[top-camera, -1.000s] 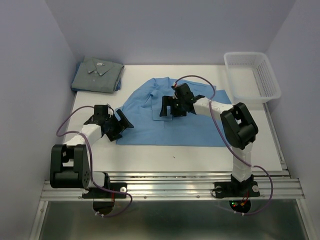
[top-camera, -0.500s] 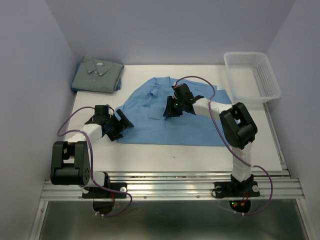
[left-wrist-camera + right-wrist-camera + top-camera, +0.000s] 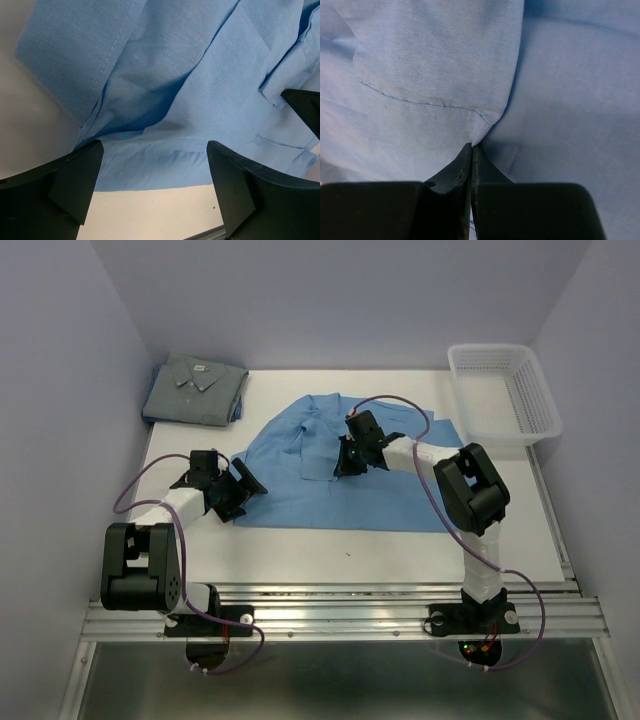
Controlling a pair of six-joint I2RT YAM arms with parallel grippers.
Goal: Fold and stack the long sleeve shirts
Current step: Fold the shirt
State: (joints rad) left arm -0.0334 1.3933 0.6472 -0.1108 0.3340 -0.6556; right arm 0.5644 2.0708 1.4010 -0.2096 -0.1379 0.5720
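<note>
Top external view: sky-blue shirt [image 3: 390,495] lies spread flat left of the basket [image 3: 490,348]; grey-blue shirt [image 3: 195,390] sits folded, farther left. Right gripper [image 3: 343,466] is pressed together, pinching a stitched corner of the sky-blue shirt (wrist view). Left gripper [image 3: 240,490] is spread wide, farthest from the basket.

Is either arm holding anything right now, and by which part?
The right arm's fingers are pinched shut on the light blue shirt, gripping a stitched corner of its top layer. The left arm's fingers are open, holding nothing.
</note>
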